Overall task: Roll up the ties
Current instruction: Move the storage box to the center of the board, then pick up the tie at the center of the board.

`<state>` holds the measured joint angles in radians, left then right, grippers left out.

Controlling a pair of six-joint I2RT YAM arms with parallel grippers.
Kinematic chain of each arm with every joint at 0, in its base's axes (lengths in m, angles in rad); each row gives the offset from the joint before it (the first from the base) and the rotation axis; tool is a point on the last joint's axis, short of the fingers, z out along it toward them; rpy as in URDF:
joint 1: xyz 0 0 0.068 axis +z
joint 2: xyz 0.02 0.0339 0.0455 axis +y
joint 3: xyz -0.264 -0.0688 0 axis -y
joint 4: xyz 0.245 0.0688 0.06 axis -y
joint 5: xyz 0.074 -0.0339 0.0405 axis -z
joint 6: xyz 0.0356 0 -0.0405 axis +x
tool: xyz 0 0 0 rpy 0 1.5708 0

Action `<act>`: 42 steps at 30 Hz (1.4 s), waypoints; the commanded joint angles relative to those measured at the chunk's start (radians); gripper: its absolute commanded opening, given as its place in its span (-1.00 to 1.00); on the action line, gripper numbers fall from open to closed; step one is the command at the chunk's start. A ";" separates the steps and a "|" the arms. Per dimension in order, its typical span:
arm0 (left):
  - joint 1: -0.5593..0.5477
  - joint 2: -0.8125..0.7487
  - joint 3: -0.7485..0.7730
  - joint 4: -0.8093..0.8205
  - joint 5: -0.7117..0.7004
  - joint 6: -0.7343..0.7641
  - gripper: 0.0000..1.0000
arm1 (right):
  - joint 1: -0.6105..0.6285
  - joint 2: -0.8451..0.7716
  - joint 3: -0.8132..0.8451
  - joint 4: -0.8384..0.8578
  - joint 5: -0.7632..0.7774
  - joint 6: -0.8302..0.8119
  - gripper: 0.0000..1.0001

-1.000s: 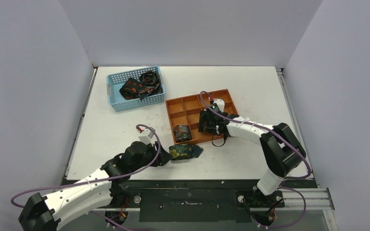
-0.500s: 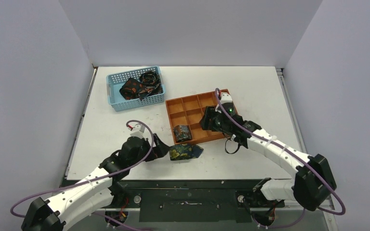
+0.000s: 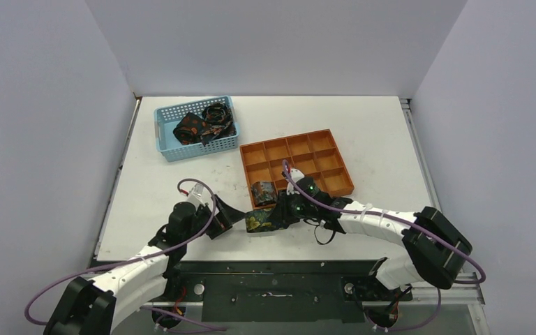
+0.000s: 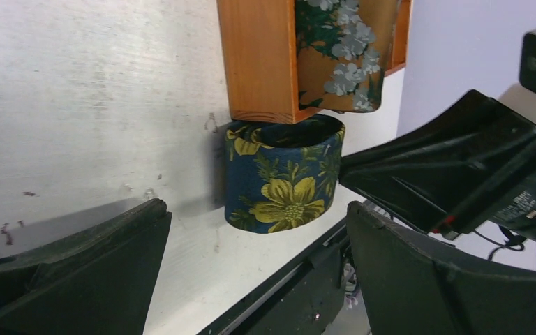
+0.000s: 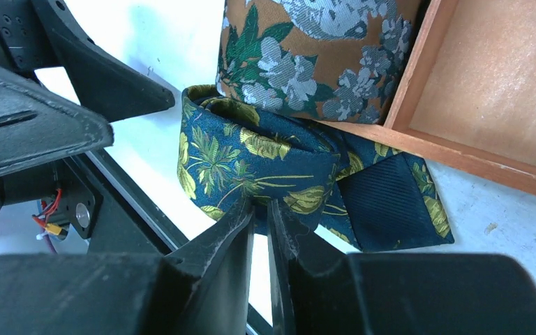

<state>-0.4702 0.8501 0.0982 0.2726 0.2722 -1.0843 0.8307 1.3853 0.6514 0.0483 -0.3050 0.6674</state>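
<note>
Inspection covered the overhead view and both wrist views.

Item 1: the loose roll (image 3: 266, 220), a navy tie with yellow-green floral print. It lay on the counter (image 3: 363, 125), wound into a compact coil. It sat just outside the near-left corner of the orange tray (image 3: 325, 162) and touched that corner's wall. In the right wrist view its pointed tail end, dark lining upward, lay flat on the counter beside the coil.

Item 2: the tray roll (image 3: 263, 192), a second coiled tie with an orange-brown ground and grey-blue flowers. It sat in the tray's near-left compartment, directly behind the loose roll. The other compartments in view held nothing.

Item 3: the basket ties (image 3: 202, 125), dark fabric with orange print. They were bundled inside the light-blue basket (image 3: 162, 132) at the far left of the counter, well apart from the tray.

Left fingers (image 4: 77, 272): spread wide and low over the counter, gripping nothing. The loose roll stood between and beyond their tips.

Right fingers (image 5: 234, 237): drawn almost together, with only a narrow slit between them. Their tips were pressed to the near wall of the loose roll. It could not be determined whether fabric was caught in that slit.

The two arms faced each other across the loose roll, the left from its left side and the right from its right.
</note>
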 commanded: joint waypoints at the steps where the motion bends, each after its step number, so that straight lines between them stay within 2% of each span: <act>1: 0.000 0.044 -0.003 0.165 0.079 -0.009 0.93 | -0.002 0.017 -0.012 0.116 0.001 0.022 -0.69; 12: -0.067 0.277 0.044 0.315 0.081 0.007 0.93 | -0.041 0.075 -0.070 0.120 0.029 0.036 -0.71; 23: -0.110 0.507 0.091 0.514 0.145 -0.005 1.00 | -0.088 0.109 -0.108 0.146 0.004 0.029 -0.71; 31: -0.153 0.640 0.130 0.622 0.168 -0.040 0.58 | -0.086 0.136 -0.125 0.173 -0.003 0.031 -0.72; 34: -0.158 0.682 0.132 0.658 0.169 -0.064 0.49 | -0.084 0.141 -0.128 0.179 -0.003 0.029 -0.72; 40: -0.164 0.749 0.132 0.741 0.166 -0.124 0.45 | -0.071 0.142 -0.133 0.180 0.011 0.026 -0.73; 42: -0.173 0.753 0.134 0.741 0.155 -0.126 0.34 | -0.067 0.140 -0.134 0.179 0.016 0.027 -0.72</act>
<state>-0.6231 1.5787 0.2096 0.9493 0.4351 -1.1912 0.7486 1.4887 0.5419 0.2531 -0.3401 0.7177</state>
